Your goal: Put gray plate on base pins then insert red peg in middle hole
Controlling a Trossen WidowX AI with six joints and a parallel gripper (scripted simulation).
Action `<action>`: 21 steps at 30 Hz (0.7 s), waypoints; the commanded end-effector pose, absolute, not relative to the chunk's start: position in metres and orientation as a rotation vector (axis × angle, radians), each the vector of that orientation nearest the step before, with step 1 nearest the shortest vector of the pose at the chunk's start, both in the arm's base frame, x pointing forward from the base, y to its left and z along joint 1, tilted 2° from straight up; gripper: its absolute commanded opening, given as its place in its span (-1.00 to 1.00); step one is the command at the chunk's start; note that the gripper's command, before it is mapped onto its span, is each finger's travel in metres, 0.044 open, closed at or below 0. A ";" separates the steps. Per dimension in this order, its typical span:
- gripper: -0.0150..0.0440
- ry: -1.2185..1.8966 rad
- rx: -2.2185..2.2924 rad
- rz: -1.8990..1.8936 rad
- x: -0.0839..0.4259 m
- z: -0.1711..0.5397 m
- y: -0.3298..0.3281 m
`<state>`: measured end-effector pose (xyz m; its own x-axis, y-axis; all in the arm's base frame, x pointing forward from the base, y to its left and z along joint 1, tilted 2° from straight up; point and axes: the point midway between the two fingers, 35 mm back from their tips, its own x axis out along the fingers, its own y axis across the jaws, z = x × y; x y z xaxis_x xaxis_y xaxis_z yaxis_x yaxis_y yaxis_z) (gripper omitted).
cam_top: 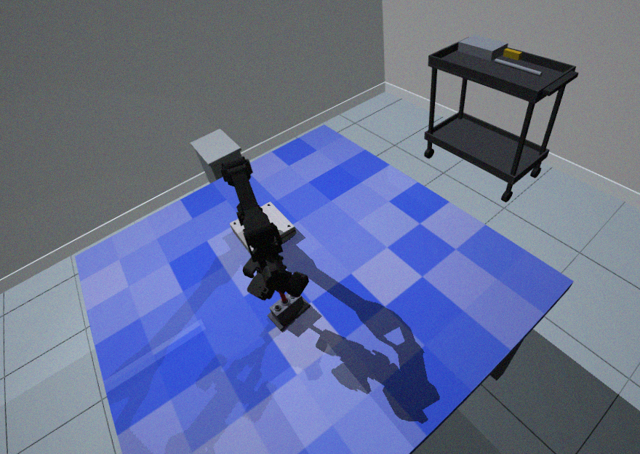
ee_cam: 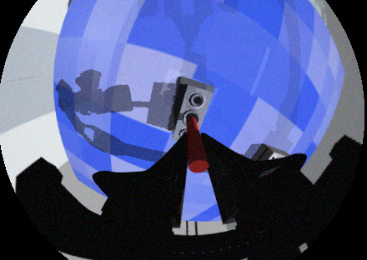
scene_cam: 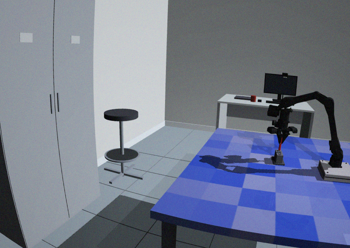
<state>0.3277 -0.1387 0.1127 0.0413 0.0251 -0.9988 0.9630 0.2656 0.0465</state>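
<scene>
The gray plate lies flat on top of the base, with its three round openings in a row facing up. My gripper is above them, fingers pointing down, shut on the red peg. The peg leans slightly in the exterior view. Its lower end meets the plate at the middle hole in the wrist view; most of its length is above the plate. I cannot tell whether the tip is inside the hole.
The arm's white mounting block stands behind the base on the blue checkered table. A black cart, a stool, a cabinet and a desk stand away from the table.
</scene>
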 end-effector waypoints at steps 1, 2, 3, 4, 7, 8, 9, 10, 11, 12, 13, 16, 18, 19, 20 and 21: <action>-0.49 1.313 1.041 -0.964 0.327 0.112 -0.138; -0.49 1.313 1.041 -0.964 0.327 0.112 -0.138; -0.49 1.313 1.041 -0.964 0.327 0.112 -0.138; -0.49 1.313 1.041 -0.964 0.327 0.112 -0.138; -0.49 1.313 1.041 -0.964 0.327 0.112 -0.138; -0.49 1.313 1.041 -0.964 0.327 0.112 -0.138; -0.49 1.313 1.041 -0.964 0.327 0.112 -0.138; -0.49 1.313 1.041 -0.964 0.327 0.112 -0.138; -0.49 1.313 1.041 -0.964 0.327 0.112 -0.138; -0.49 1.312 1.042 -0.965 0.328 0.112 -0.138; -0.49 1.310 1.042 -0.966 0.328 0.112 -0.138; -0.49 1.307 1.043 -0.968 0.328 0.112 -0.139; -0.49 1.307 1.043 -0.968 0.328 0.112 -0.139; -0.49 1.307 1.043 -0.968 0.328 0.112 -0.139; -0.49 1.307 1.043 -0.968 0.328 0.112 -0.139; -0.49 1.307 1.043 -0.968 0.328 0.111 -0.138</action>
